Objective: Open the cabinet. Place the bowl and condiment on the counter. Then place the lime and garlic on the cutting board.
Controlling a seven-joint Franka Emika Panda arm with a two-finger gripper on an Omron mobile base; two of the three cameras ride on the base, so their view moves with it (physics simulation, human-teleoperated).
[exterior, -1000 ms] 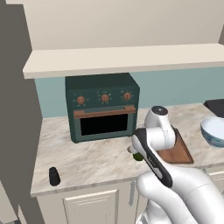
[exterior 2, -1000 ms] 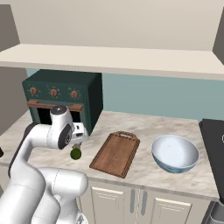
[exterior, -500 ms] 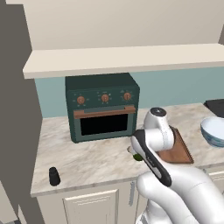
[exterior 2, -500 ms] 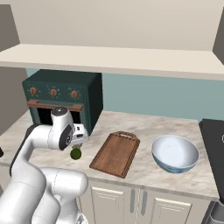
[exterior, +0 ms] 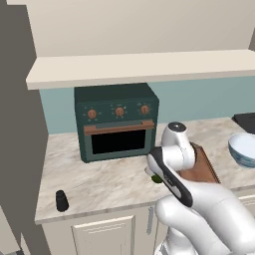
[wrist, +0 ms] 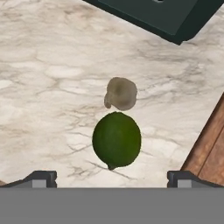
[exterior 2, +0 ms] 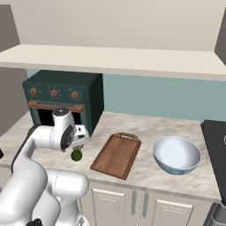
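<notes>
A: Counter (exterior 2: pixel 145 128), beige marble under a long shelf (exterior 2: pixel 119 59); green oven (exterior: pixel 117 122) at the back. Base views?

B: Bowl (exterior 2: pixel 176 154) sits right of the cutting board (exterior 2: pixel 117 154); black shaker (exterior: pixel 61 200) stands near the front edge, far left (left view). Lime (exterior 2: pixel 77 155) is just below the wrist.

A: Hand view?

B: Lime (wrist: pixel 117 140) lies ahead of the spread-apart fingertips of the gripper (wrist: pixel 111 177), nothing gripped. Garlic (wrist: pixel 121 93) touches it beyond. Bare marble left; the board's edge is close on the right.
</notes>
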